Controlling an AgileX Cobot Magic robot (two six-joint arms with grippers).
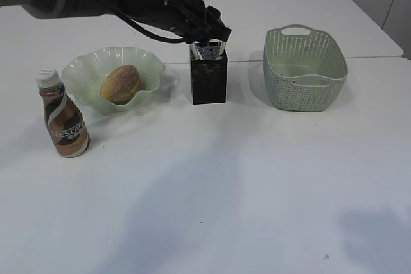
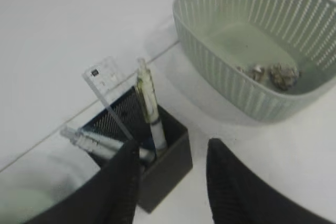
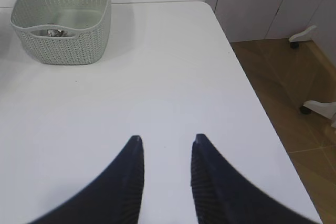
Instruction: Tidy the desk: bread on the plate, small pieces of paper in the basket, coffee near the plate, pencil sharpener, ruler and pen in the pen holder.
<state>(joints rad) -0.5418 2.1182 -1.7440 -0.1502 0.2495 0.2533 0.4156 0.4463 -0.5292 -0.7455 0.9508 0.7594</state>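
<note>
The bread (image 1: 121, 84) lies in the wavy green plate (image 1: 83, 72) at the left of the desk (image 1: 257, 190). The coffee (image 1: 63, 117) stands just left of and in front of the plate. The black mesh pen holder (image 1: 209, 78) holds the clear ruler (image 2: 105, 85), a pen (image 2: 148, 103) and a grey-white object (image 2: 97, 144). My left gripper (image 2: 170, 148) is open and empty just above the holder; it also shows in the exterior view (image 1: 215, 30). The basket (image 1: 304, 72) holds the two paper balls (image 2: 273, 73). My right gripper (image 3: 165, 140) is open and empty over bare desk. No pencil sharpener can be made out.
The desk's right edge (image 3: 262, 114) drops to a wooden floor with white chair feet (image 3: 317, 107). A seam between two tabletops (image 1: 376, 58) runs behind the basket and holder.
</note>
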